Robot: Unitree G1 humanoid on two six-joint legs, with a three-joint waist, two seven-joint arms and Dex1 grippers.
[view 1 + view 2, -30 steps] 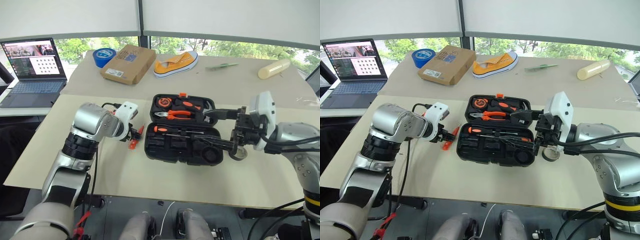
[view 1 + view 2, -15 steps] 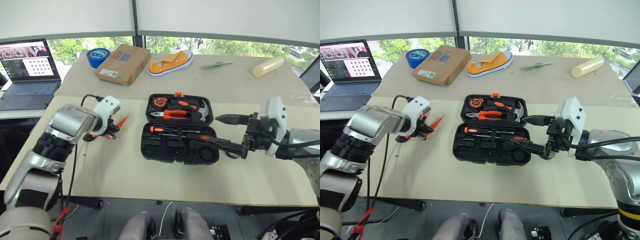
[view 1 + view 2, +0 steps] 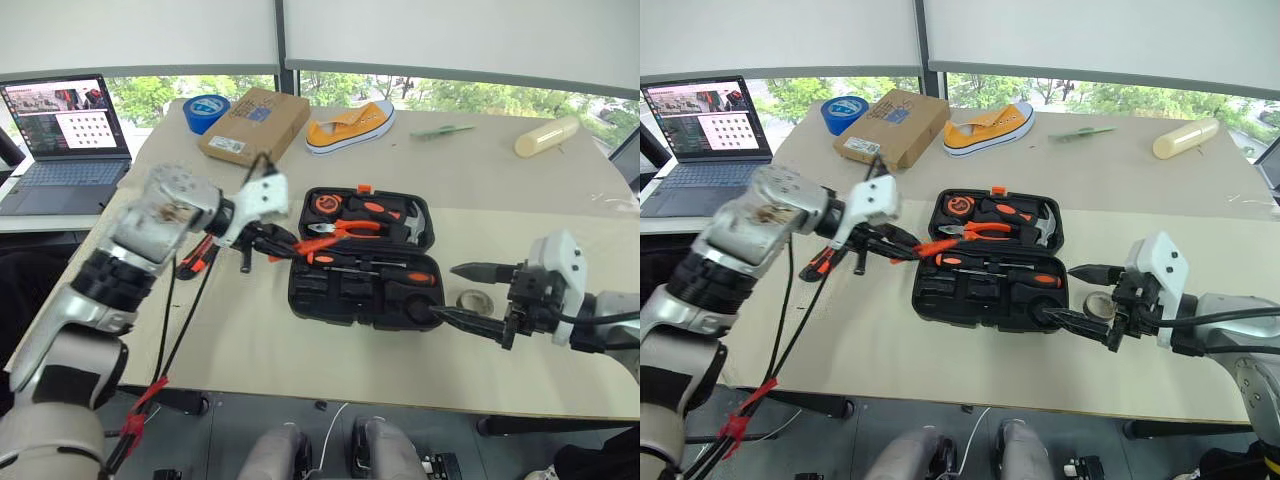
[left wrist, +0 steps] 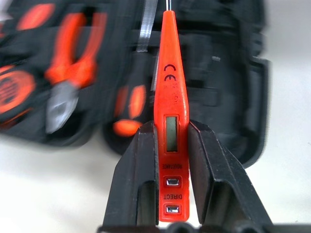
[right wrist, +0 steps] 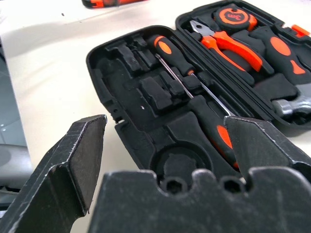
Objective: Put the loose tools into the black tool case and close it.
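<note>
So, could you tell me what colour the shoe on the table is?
Yellow-orange shoe, white sole; left eye view.

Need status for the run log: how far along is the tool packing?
Done: two screwdrivers sit in the open tool case. In hand: the left pincer is shut on the tester screwdriver, over the case. Left: utility knife and tape roll on the table; case unclosed. The right pincer is open.

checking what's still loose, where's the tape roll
In the head views the small tape roll lies on the table right of the open tool case, seen between the open right gripper's fingers.
</note>
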